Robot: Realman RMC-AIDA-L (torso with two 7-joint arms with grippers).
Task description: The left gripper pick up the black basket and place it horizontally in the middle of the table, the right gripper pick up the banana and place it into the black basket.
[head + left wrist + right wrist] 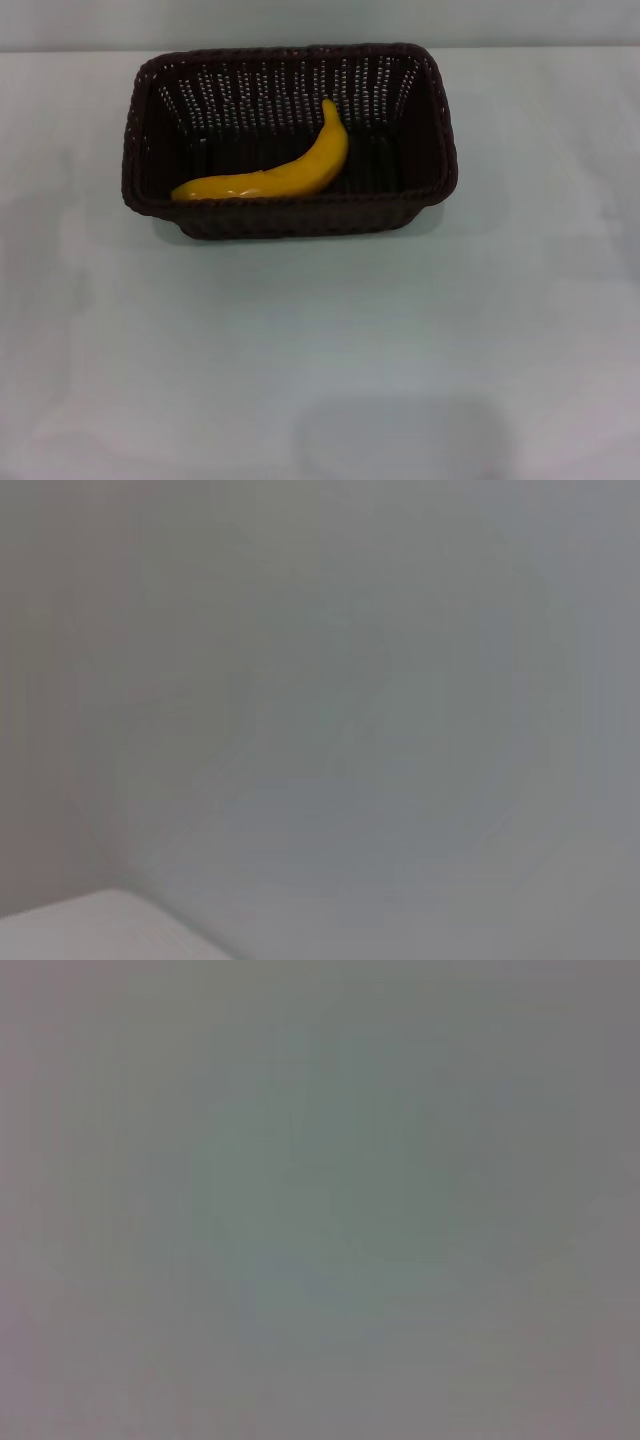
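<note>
The black basket (437,150) stands lengthwise across the far middle of the white table (320,340) in the head view. The yellow banana (275,172) lies inside it, along the near wall, its tip pointing up toward the basket's far side. Neither gripper shows in any view. The left wrist view shows only a plain grey surface with a pale corner (90,930). The right wrist view shows only plain grey.
The table's far edge (540,48) runs just behind the basket, with a pale wall beyond. A faint shadow (400,440) lies on the table near the front edge.
</note>
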